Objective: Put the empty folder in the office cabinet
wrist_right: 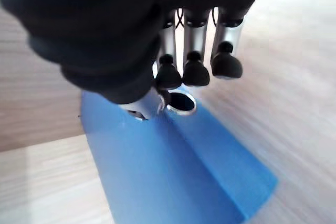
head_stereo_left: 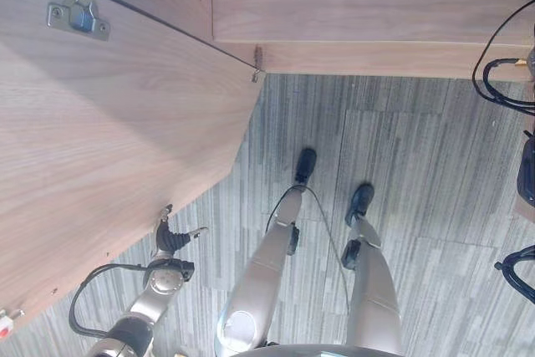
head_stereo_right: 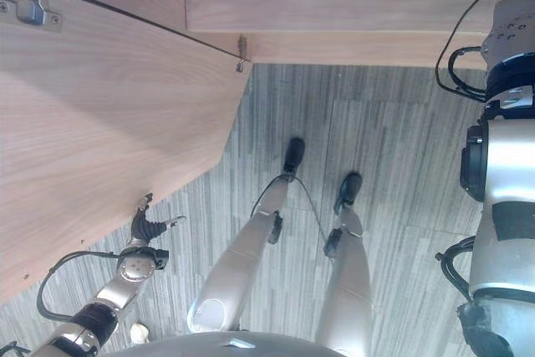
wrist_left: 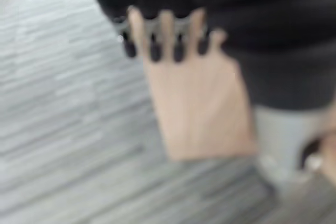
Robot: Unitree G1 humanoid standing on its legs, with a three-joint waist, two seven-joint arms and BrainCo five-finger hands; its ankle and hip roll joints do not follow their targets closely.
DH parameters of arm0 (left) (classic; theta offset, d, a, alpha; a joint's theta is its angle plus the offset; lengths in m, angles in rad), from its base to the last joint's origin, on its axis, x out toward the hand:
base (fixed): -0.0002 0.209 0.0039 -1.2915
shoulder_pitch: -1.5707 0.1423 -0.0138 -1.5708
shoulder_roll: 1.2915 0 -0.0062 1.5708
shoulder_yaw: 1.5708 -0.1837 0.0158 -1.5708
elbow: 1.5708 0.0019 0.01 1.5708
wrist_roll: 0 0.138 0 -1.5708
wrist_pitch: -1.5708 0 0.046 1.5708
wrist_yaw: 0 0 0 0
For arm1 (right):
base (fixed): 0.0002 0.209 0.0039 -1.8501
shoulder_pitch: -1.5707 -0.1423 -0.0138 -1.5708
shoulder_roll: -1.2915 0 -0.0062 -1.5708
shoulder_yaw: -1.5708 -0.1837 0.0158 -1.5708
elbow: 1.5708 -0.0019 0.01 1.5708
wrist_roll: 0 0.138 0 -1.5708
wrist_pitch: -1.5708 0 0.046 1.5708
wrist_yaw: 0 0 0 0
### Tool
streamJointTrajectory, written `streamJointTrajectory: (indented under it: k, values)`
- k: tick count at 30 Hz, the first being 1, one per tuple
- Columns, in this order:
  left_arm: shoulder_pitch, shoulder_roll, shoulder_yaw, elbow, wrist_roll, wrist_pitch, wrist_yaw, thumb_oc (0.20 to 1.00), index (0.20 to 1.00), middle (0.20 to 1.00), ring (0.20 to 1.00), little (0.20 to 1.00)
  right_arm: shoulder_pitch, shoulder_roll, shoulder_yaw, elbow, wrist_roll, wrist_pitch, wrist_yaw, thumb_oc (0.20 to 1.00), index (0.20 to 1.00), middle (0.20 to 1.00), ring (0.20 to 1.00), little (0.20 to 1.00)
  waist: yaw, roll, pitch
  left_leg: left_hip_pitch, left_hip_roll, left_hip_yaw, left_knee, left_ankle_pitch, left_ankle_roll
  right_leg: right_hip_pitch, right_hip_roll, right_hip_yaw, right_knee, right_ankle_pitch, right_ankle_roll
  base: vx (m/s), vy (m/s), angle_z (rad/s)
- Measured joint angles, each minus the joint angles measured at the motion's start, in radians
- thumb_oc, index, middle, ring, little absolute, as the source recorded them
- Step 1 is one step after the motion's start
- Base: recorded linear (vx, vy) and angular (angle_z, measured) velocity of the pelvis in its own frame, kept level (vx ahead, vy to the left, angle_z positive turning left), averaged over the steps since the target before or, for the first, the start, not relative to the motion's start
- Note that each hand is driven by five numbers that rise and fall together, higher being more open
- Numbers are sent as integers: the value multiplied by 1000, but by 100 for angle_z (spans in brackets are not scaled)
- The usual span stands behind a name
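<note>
The right hand (wrist_right: 184,72) pinches the blue folder (wrist_right: 173,161) at its metal finger ring (wrist_right: 181,103), over pale wood that I judge to be the cabinet's shelf. To do this step well, it should lower the folder fully onto the shelf before the fingers let go. The left hand (head_stereo_left: 173,236) rests straight fingers on the open cabinet door (head_stereo_left: 109,140). I count one folder, one open door and two hinges (head_stereo_left: 78,12).

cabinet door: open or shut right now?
Open. The cabinet door stands swung out from the cabinet, hinges exposed, with the left hand at its free edge.
</note>
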Motion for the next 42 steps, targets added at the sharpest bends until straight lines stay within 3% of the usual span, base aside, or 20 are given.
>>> streamJointTrajectory:
  k: [17,22,38,42]
  values:
    - [6,0,0,6,2,-1,34,1000,1000,1000,1000,1000,26,-11,-41,24,-86,-1,-86,200,200,200,200,200,-4,1,0,-8,0,3,-7,0,0,-20,-1,7,7,-1,-1,0,0,0]
    - [6,0,0,-15,1,-4,41,1000,1000,1000,1000,1000,32,-16,-73,22,-120,-3,-96,200,200,200,200,200,-1,16,-10,-9,-1,3,-9,0,0,-27,-1,8,10,-1,-1,0,0,0]
    - [6,1,2,-71,3,-36,51,1000,1000,1000,1000,1000,44,-30,72,-54,-314,1,-81,200,200,200,200,200,-3,25,-15,-32,0,17,-9,0,0,-58,0,26,31,1,-5,-2,0,-1]
    - [6,2,2,-71,3,-37,49,1000,1000,1000,1000,1000,36,-32,169,-56,-384,13,-62,200,200,200,200,200,-2,25,-15,-31,0,15,-4,0,0,-55,0,23,31,1,-5,0,0,0]
